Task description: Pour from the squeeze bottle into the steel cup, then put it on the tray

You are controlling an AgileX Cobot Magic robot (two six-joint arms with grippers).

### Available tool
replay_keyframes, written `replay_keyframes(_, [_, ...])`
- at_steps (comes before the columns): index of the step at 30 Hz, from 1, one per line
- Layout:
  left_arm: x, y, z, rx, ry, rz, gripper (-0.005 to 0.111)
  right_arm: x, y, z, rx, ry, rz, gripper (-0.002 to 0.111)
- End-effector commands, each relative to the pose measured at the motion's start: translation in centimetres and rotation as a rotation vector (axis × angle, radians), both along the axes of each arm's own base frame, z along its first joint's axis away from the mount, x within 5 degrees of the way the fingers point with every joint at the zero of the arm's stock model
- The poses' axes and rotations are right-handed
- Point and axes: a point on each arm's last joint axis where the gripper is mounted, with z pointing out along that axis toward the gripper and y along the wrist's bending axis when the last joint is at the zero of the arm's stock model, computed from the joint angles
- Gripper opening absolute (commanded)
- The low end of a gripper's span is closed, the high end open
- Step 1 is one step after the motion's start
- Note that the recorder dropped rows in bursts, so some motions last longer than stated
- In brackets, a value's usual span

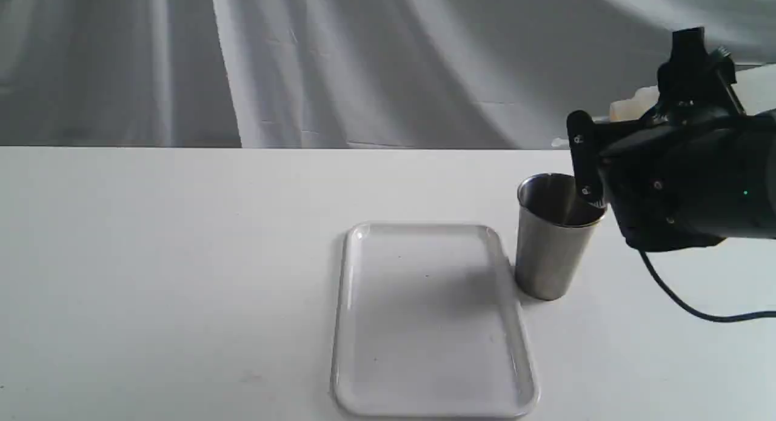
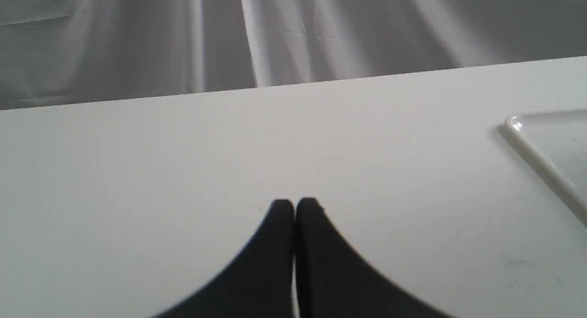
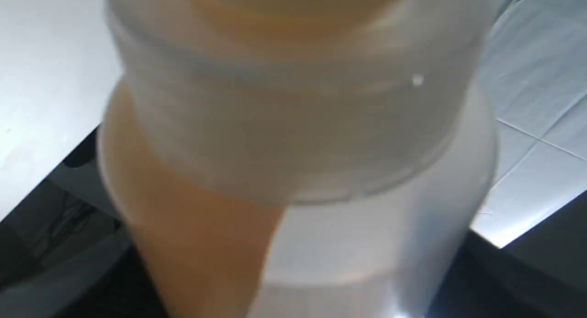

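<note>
Translucent squeeze bottle (image 3: 293,139) is clamped in the right gripper (image 1: 587,160), tilted at right of frame above the steel cup (image 1: 555,251); left gripper (image 2: 295,205) is pressed closed, empty. Liquid may be spilled onto the tray (image 1: 424,227) if the nozzle is misaligned.

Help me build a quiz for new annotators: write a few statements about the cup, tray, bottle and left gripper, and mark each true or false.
1. The steel cup stands on the tray. False: it stands upright on the table, beside the tray.
2. Nothing stands on the tray. True.
3. The left gripper is open. False: its jaws are shut, over bare table.
4. The squeeze bottle holds amber liquid. True.
</note>
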Motion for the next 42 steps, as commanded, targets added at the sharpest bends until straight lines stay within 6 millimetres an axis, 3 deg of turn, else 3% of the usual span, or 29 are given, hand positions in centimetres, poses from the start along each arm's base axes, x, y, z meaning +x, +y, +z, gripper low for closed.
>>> replay_keyframes(1, [0.01, 0.00, -0.07, -0.003, -0.006, 0.002, 0.000, 0.08, 0.42, 1.79, -0.073, -0.014, 0.027, 0.017])
replay_keyframes(15, [0.01, 0.00, -0.07, -0.005, -0.006, 0.002, 0.000, 0.07, 0.49, 1.80, -0.192, 0.104, 0.057, 0.017])
replay_keyframes(42, [0.01, 0.00, -0.07, -0.002, -0.006, 0.001, 0.000, 0.03, 0.44, 1.84, -0.269, 0.178, 0.068, 0.017])
